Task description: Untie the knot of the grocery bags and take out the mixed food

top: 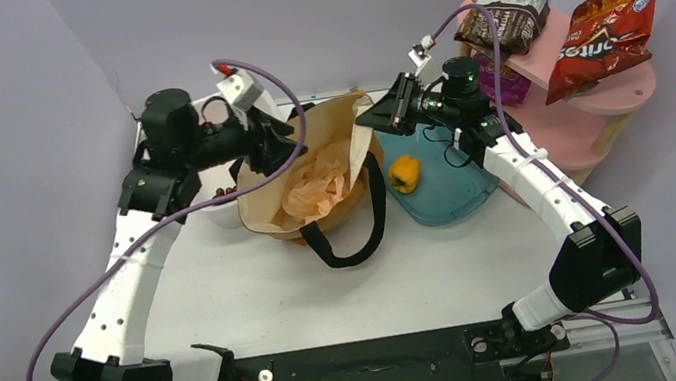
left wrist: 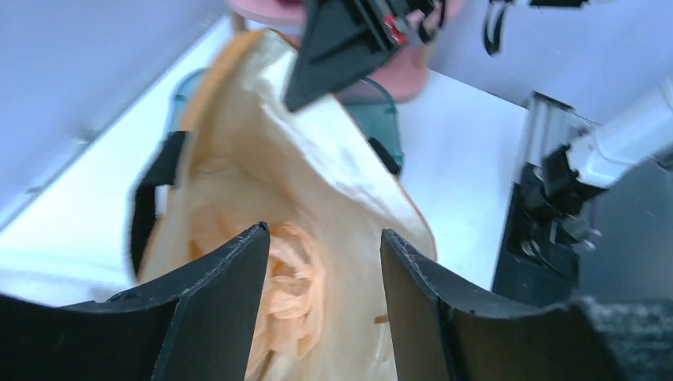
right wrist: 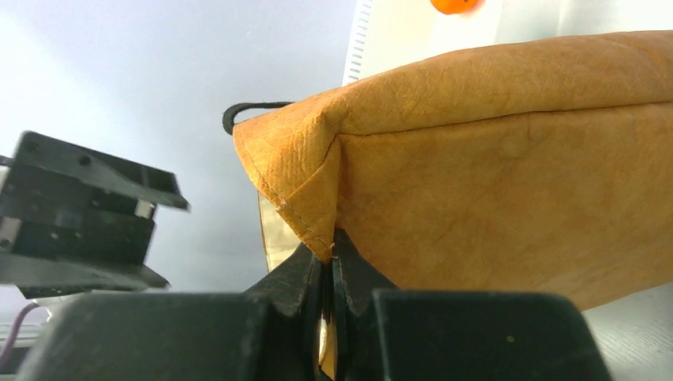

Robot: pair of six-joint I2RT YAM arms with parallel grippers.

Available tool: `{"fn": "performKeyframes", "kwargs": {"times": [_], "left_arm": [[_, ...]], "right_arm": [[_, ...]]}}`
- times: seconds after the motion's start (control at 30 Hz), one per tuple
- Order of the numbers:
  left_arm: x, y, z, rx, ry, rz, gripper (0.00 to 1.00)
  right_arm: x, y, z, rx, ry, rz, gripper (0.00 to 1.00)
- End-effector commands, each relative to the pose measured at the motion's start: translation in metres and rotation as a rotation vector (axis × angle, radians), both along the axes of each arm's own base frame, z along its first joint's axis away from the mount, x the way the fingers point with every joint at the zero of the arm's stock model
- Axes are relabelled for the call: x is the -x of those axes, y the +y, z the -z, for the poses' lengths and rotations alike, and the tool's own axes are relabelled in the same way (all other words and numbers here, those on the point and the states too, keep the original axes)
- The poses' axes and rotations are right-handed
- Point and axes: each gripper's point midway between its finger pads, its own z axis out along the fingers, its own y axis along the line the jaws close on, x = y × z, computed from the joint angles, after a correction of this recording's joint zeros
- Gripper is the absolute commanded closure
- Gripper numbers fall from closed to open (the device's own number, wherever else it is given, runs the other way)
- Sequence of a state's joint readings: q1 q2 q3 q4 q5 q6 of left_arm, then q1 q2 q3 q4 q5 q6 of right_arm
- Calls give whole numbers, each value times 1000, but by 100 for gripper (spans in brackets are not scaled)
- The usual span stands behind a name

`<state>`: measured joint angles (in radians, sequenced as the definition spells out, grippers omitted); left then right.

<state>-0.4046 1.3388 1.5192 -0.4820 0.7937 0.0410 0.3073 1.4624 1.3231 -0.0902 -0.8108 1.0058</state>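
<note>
The mustard-brown canvas tote stands open mid-table, its black strap hanging at the front. The crumpled peach plastic bag lies inside it. My left gripper is open at the tote's left rim. In the left wrist view its jaws hover over the tote's mouth, with the peach bag below between them. My right gripper is shut on the tote's right rim, pinching a fabric corner between its fingertips. A yellow bell pepper lies on a teal tub. The red Doritos bag and dark brown snack bag sit on the pink shelf.
The pink two-tier shelf stands at the back right, with a purple packet on its lower level. A white tub sits left of the tote, something dark red at its edge. An orange object shows at the top of the right wrist view. Grey walls close in the sides and back.
</note>
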Motion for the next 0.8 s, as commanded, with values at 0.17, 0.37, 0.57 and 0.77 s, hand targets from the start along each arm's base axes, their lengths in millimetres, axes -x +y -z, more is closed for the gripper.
{"fn": "performKeyframes", "kwargs": {"times": [0.17,0.37,0.57,0.77], "left_arm": [[-63,85,58,-334,-9,-412,47],[-28,57,106,-474,43,-238,66],[47,-4,57,-151,102,94,100],[58,-36,4,65,182,178,100]], "right_arm": [[21,9,-35,23,-176,-53,100],[22,12,-61,16,-264,-73,100],[-2,16,-80,22,-312,-36,100],[-27,23,-62,72,-276,-26,100]]}}
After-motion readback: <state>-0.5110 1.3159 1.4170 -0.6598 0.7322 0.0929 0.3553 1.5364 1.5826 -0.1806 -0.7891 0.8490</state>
